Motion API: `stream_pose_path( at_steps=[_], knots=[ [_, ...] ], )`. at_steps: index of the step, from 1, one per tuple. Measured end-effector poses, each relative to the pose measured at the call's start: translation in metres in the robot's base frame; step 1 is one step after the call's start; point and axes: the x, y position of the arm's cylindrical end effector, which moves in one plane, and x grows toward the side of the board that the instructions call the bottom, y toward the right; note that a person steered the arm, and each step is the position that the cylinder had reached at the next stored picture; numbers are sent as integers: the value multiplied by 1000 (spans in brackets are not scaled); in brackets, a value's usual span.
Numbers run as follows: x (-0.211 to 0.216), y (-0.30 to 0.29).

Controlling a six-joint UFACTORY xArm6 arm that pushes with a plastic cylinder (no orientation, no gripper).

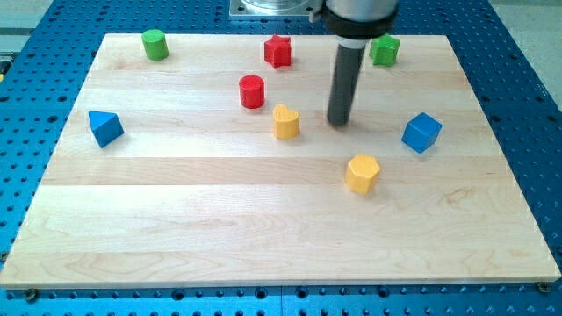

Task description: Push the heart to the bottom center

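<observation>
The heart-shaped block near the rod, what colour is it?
Yellow: the heart shows plainly in the camera view, left of my tip.

My rod hangs straight down from the view's top, upright and dark, below a wider, paler collar cut off by the frame's upper edge. My tip [340, 122] rests on the tabletop [263, 219], a little right of the view's centre and in its upper half. The shaft shows no tilt, and only this last section of the arm shows.
</observation>
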Motion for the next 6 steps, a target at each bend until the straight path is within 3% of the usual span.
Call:
stream_pose_path(
  at_steps=[1, 2, 3, 4, 5, 6],
  knots=[
    [-7, -44],
    [52, -77],
    [82, -78],
    [72, -92],
    [112, -89],
    [164, -41]
  ],
)
